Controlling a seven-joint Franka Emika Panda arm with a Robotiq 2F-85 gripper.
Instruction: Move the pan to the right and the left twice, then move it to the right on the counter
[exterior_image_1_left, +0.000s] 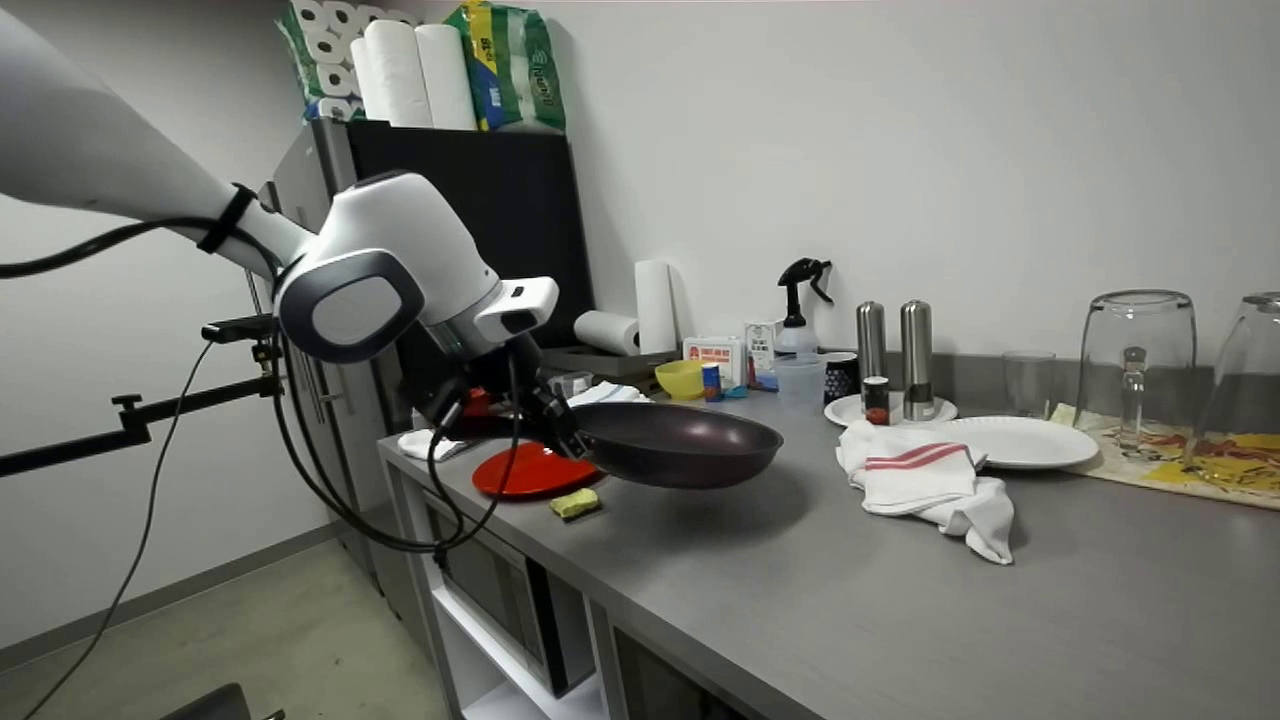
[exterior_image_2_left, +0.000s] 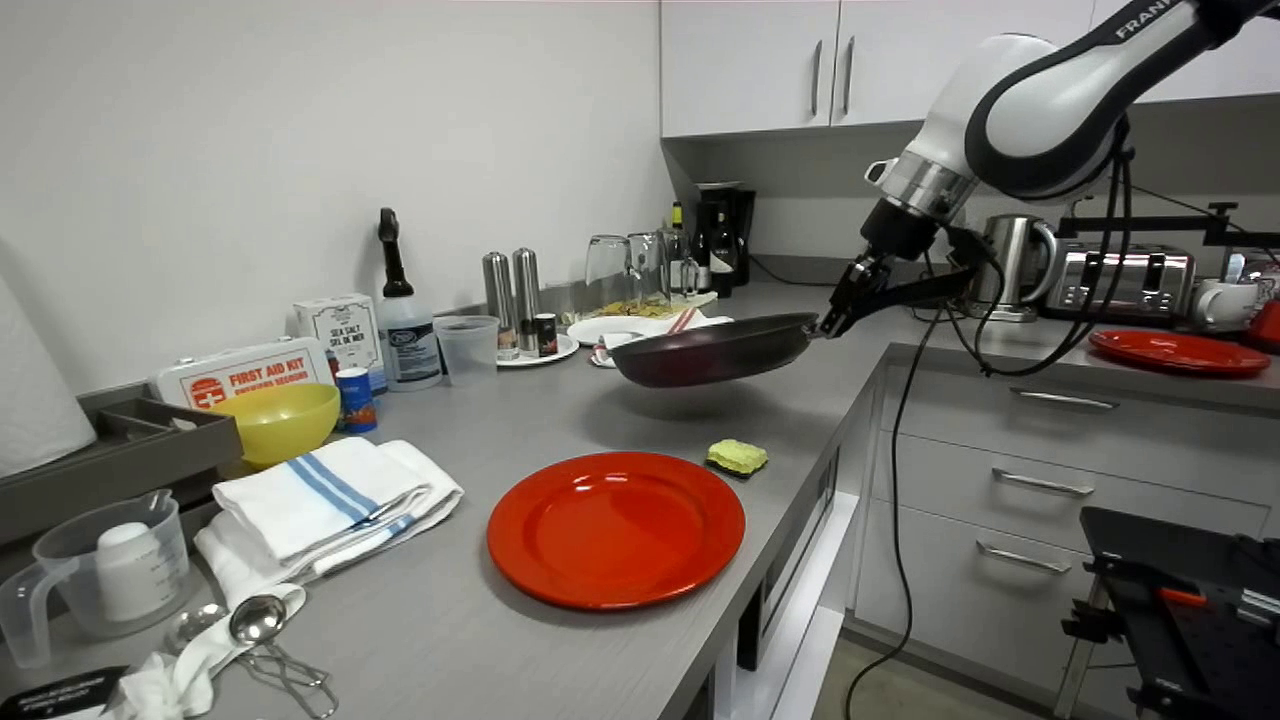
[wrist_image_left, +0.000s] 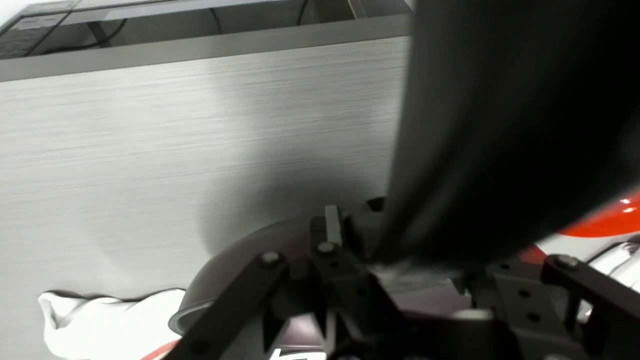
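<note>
The end effector (exterior_image_2_left: 840, 310) is clamped on the handle (exterior_image_2_left: 920, 291) of the pan (exterior_image_2_left: 715, 352), close to the pan's rim. In both exterior views the pan hangs clear above the table (exterior_image_2_left: 420, 650), and its shadow (exterior_image_2_left: 685, 412) falls below it. It faces up and tilts a little, the handle side higher than the opposite rim.

The sponge (exterior_image_2_left: 737, 457) lies on the table, lower than the pan and near it. The red plate (exterior_image_2_left: 615, 530) lies on the table too; in an exterior view it is in front of the pan. In an exterior view the red-striped towel (exterior_image_1_left: 930, 475) lies to the right of the pan, apart from it, and the white plate (exterior_image_1_left: 1015, 440) is farther to the pan's right. There, behind the pan, stand the spray bottle (exterior_image_1_left: 796, 338) and, more to its right, two mills (exterior_image_1_left: 915, 345). In an exterior view the yellow bowl (exterior_image_2_left: 285, 422) stands to the left of the pan, well apart, and the blue-striped towel (exterior_image_2_left: 330, 500) lies left of the pan and in front of it.

In the wrist view the pan shows at the bottom, partly hidden by the end effector; the broad dark blur (wrist_image_left: 500, 125) over the right side is most likely the handle, too close to be sharp.
</note>
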